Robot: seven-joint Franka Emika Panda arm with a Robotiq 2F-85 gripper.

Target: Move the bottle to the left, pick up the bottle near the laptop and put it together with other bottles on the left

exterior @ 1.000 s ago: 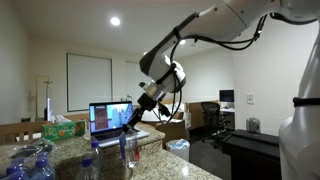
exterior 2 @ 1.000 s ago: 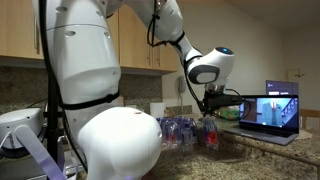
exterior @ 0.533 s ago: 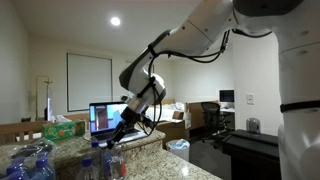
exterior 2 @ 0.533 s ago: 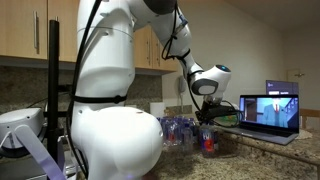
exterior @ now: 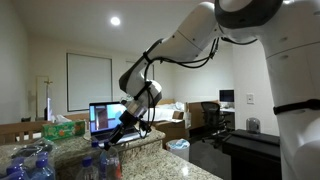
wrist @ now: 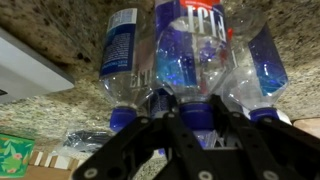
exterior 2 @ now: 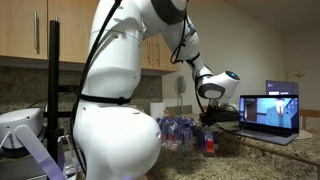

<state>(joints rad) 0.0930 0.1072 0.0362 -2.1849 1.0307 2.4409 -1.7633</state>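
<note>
gripper (wrist: 195,122) is pinched shut on the neck of the bottle (wrist: 195,45), w/ fingers (wrist: 160,135) pressed in on either side by its blue cap. bottle is held upright, cap up, blue label turned to the wrist cam. whether its base rests on the granite counter (wrist: 60,25) can't be told. it's flanked closely by two of the other bottles (wrist: 125,45), one on each side. touching or just beside can't be told.

a grey corner of the laptop (wrist: 25,70) is seen at the edge of the wrist view, apart from the bottles. in an exterior view the arm is bent down over the counter, the gripper (exterior 2: 208,128) is set between the bottle cluster (exterior 2: 178,130) and the laptop (exterior 2: 270,112), and the screen is lit. in an exterior view a green tissue box (exterior: 65,128) is seen beside the laptop (exterior: 108,118), and more bottles (exterior: 30,160) are bunched at the near counter edge.
</note>
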